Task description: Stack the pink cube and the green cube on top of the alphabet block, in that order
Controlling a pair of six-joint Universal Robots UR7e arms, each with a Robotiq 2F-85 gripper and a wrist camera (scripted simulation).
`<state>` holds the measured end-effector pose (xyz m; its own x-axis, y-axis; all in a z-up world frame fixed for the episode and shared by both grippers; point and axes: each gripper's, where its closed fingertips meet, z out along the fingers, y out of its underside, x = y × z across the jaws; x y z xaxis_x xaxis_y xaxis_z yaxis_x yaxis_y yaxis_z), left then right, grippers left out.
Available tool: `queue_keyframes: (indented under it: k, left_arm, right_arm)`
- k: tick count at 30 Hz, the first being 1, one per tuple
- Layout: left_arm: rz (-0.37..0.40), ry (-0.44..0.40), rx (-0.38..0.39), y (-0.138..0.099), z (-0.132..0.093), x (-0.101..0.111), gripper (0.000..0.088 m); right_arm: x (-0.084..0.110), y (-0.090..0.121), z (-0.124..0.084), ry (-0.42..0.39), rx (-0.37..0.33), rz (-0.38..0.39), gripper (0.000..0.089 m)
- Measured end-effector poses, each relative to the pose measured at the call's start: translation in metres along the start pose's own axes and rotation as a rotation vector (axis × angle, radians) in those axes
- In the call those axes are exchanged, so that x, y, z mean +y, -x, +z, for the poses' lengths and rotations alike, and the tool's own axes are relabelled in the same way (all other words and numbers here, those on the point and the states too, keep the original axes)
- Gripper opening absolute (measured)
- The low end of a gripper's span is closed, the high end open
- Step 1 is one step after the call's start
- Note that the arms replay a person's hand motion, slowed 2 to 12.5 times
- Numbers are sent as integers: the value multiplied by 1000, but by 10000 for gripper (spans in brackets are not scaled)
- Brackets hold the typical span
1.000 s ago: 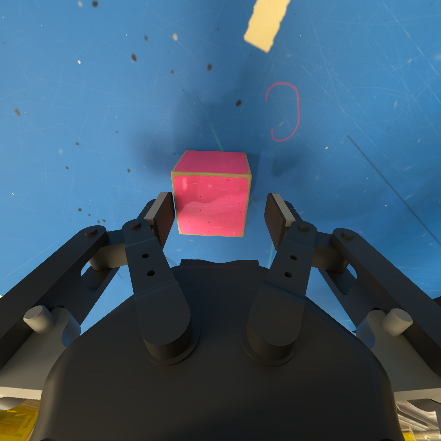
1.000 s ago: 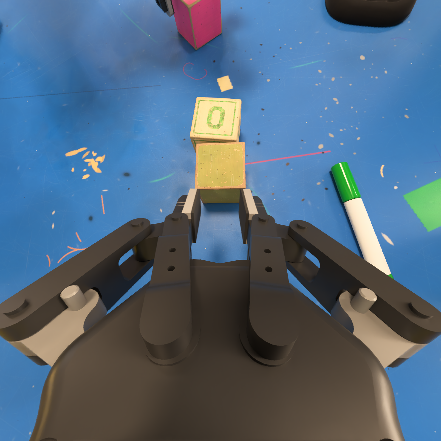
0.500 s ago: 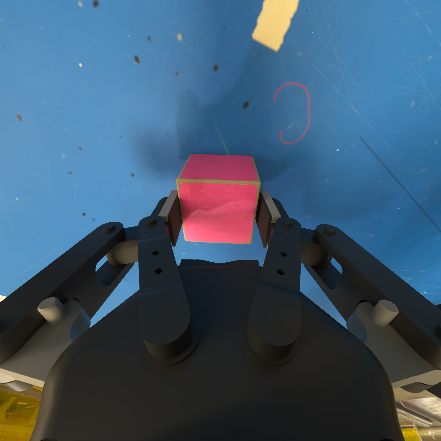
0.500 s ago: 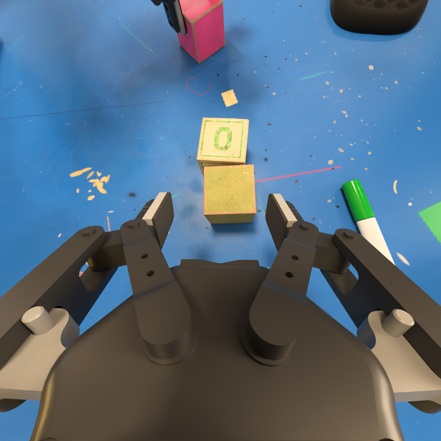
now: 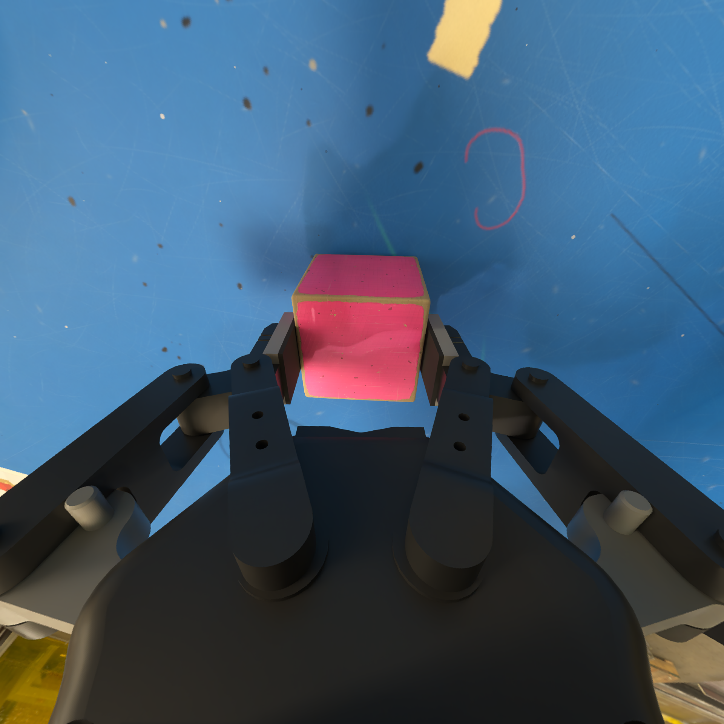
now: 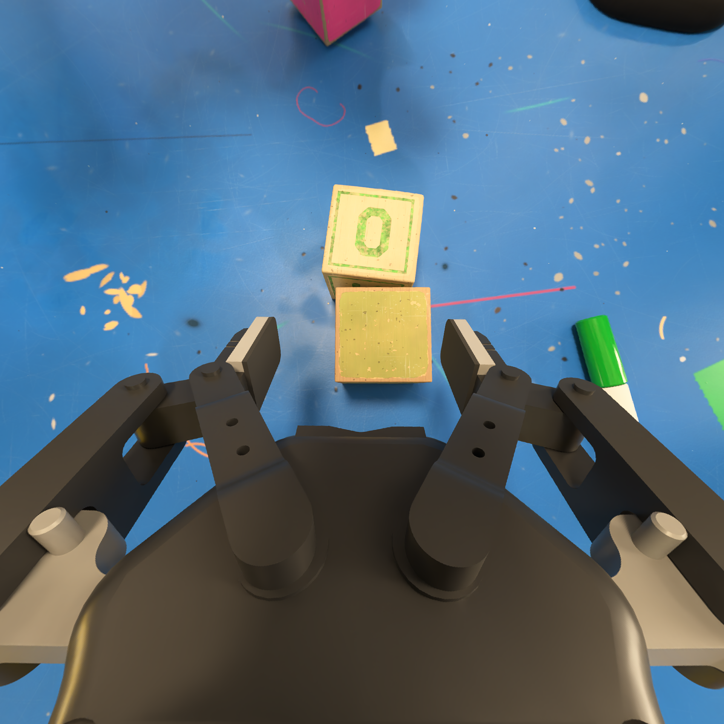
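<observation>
My left gripper (image 5: pixel 360 352) is shut on the pink cube (image 5: pixel 360 344), its pads pressed on the cube's two sides, above the blue table. The pink cube also shows at the top edge of the right wrist view (image 6: pixel 337 15), off the table surface. My right gripper (image 6: pixel 362 352) is open and empty, above the green cube (image 6: pixel 383 335), which lies on the table between and beyond its fingers. The alphabet block (image 6: pixel 373 233), cream with green print, stands right behind the green cube, touching or nearly touching it.
A green-capped white marker (image 6: pixel 601 356) lies right of the right gripper. A green patch (image 6: pixel 711 386) is at the right edge. A dark object (image 6: pixel 662 15) sits at the top right. A tan scrap (image 6: pixel 380 137) and a pink scribble (image 6: pixel 319 105) mark the table (image 6: pixel 156 196).
My left gripper closed on the pink cube and has lifted it. My right gripper opened wide and moved closer over the green cube.
</observation>
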<state>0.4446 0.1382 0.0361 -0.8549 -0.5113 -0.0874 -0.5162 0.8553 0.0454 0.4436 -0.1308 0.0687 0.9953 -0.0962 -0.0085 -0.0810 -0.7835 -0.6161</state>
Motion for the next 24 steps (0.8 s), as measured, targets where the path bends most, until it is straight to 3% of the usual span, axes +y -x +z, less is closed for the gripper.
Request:
queue_keyframes:
  k: [10, 18, 24]
  left_arm:
    - [1, -98, -38, 7, -19, -2, 519]
    - [17, -263, -58, 7, -46, -15, 519]
    - [66, -400, -82, 2, -69, -29, 519]
  right_arm:
    - [7, -5, 16, 75, 42, -29, 660]
    - [18, -15, 23, 115, 73, -25, 654]
    - [23, -16, 28, 112, 47, 0, 646]
